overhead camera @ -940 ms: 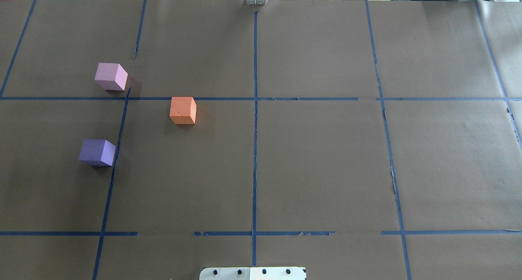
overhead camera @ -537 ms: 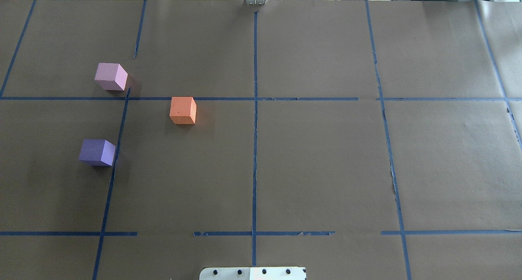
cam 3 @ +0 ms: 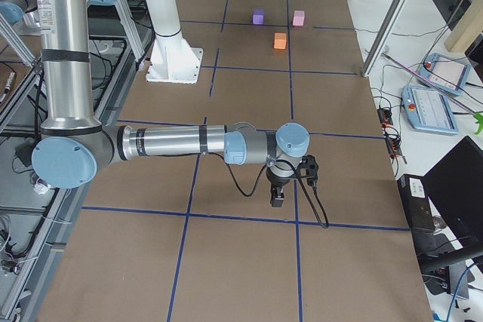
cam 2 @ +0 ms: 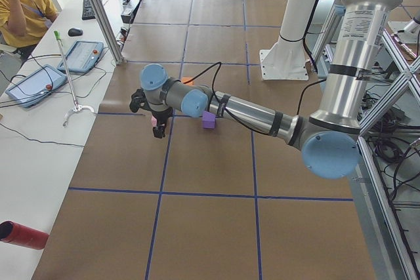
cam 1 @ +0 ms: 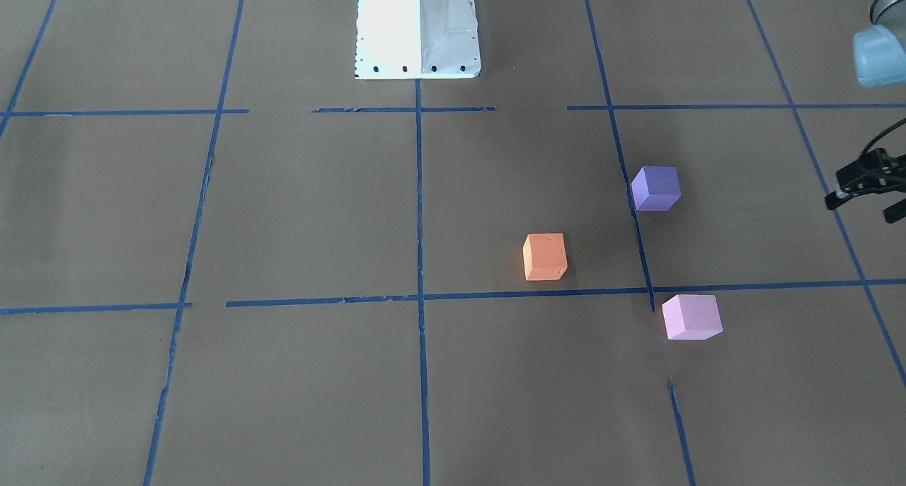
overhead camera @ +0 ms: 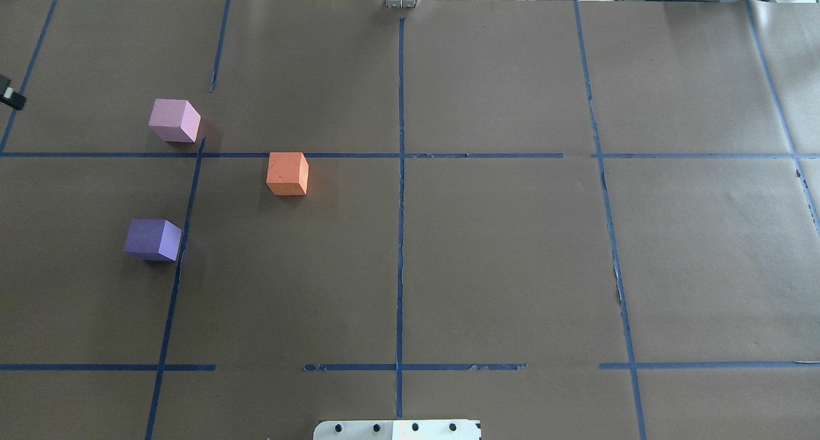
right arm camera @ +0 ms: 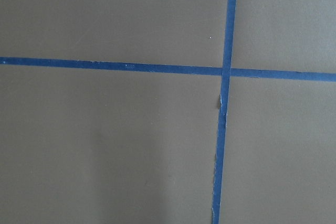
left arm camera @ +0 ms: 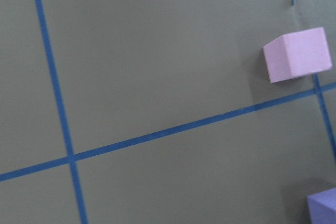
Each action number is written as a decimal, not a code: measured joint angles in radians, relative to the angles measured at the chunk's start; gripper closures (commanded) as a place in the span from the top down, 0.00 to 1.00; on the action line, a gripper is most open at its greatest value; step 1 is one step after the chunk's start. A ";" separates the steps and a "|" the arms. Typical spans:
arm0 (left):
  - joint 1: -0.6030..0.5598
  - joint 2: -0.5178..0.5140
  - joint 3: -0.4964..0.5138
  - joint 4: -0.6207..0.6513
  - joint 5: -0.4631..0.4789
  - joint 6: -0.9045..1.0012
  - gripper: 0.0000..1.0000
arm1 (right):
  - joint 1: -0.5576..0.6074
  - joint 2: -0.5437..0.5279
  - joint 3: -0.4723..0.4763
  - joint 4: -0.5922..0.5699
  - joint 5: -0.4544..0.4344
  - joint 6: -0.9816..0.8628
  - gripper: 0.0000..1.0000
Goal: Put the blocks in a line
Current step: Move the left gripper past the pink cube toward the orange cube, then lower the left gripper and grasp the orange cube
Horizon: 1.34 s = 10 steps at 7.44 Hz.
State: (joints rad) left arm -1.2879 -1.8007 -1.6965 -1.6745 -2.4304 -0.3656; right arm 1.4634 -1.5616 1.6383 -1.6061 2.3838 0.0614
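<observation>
Three cubes sit apart on the brown table's left half in the overhead view: the orange block (overhead camera: 287,173), the violet block (overhead camera: 152,239) and the pale pink block (overhead camera: 174,120). They form a triangle, not a row. My left gripper (cam 1: 863,209) hovers at the front-facing view's right edge, away from the cubes, its fingers spread and empty. Only its tip (overhead camera: 11,98) shows at the overhead view's left edge. The left wrist view shows the pink block (left arm camera: 297,54) and a corner of the violet block (left arm camera: 323,208). My right gripper (cam 3: 277,197) hangs far from the cubes; it is open and empty.
The white robot base (overhead camera: 397,429) stands at the table's near middle edge. Blue tape lines (overhead camera: 400,171) cross the brown paper. An operator (cam 2: 23,8) sits beyond the far edge beside two tablets (cam 2: 82,56), far from a red cylinder (cam 2: 23,235).
A black tip of my left gripper has come into the overhead view at the left edge. The three cubes have not moved.
</observation>
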 measured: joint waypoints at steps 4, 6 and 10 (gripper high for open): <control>0.347 -0.273 0.069 -0.069 0.154 -0.588 1.00 | 0.000 0.000 0.001 0.000 0.000 0.000 1.00; 0.444 -0.317 0.142 -0.166 0.269 -0.724 1.00 | 0.000 0.000 0.001 -0.001 0.000 0.000 1.00; 0.535 -0.384 0.218 -0.194 0.436 -0.811 1.00 | 0.000 0.000 0.001 0.000 0.000 0.000 1.00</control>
State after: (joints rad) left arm -0.7524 -2.1850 -1.4782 -1.8683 -1.9943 -1.1765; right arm 1.4634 -1.5616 1.6389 -1.6061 2.3838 0.0613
